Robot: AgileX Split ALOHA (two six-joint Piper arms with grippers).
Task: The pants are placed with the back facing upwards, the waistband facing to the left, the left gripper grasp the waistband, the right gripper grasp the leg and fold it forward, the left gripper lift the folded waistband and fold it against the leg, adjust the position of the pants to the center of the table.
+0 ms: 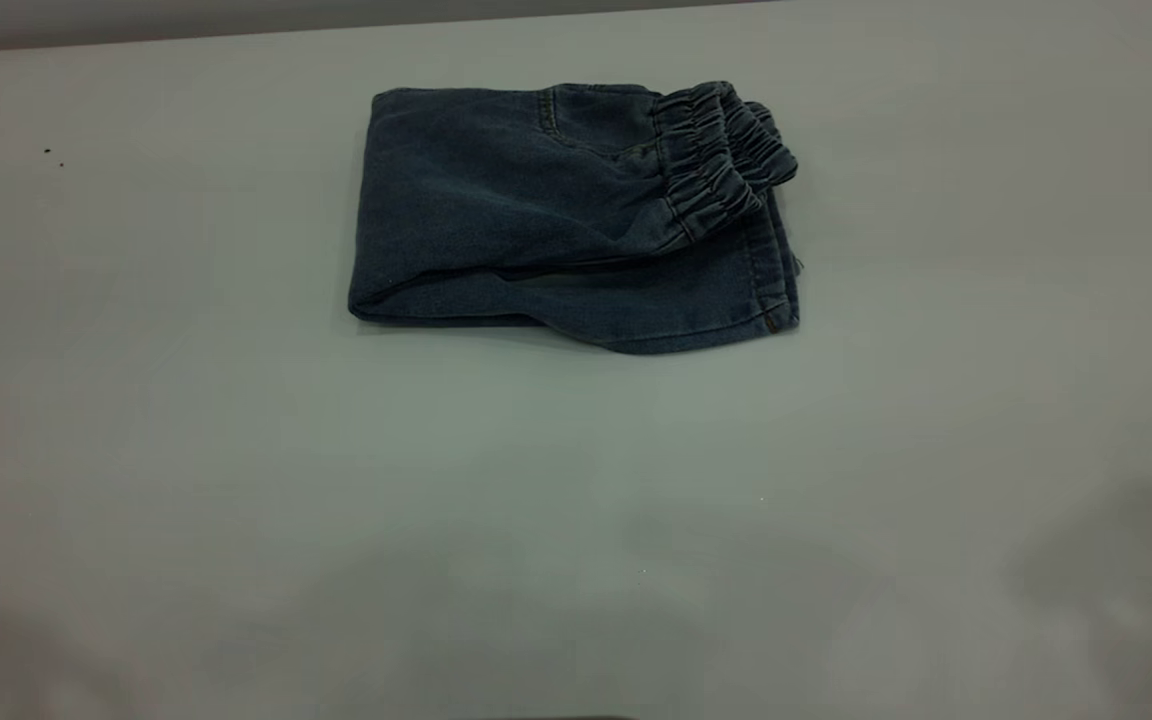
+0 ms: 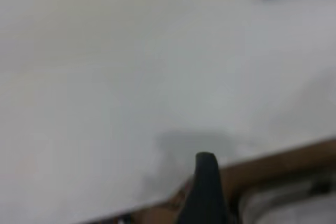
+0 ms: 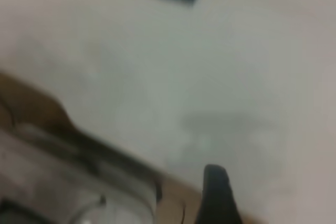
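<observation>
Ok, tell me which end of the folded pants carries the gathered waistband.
The exterior view's right end: the puckered waistband lies there over the stitched leg hem; the left end is only a smooth fold.

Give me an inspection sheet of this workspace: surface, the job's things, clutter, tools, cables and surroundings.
Surface: white table, a few tiny dark specks.
Job's things: pants folded into a compact rectangle, lying on the far half of the table; waistband on top at the right end.
Clutter: nothing seen.
Tools: left tool and right tool back near the table's edge, clear of the pants, holding nothing.
Cables: nothing seen.
Surroundings: brown edge and blurred grey shapes beyond the table.
</observation>
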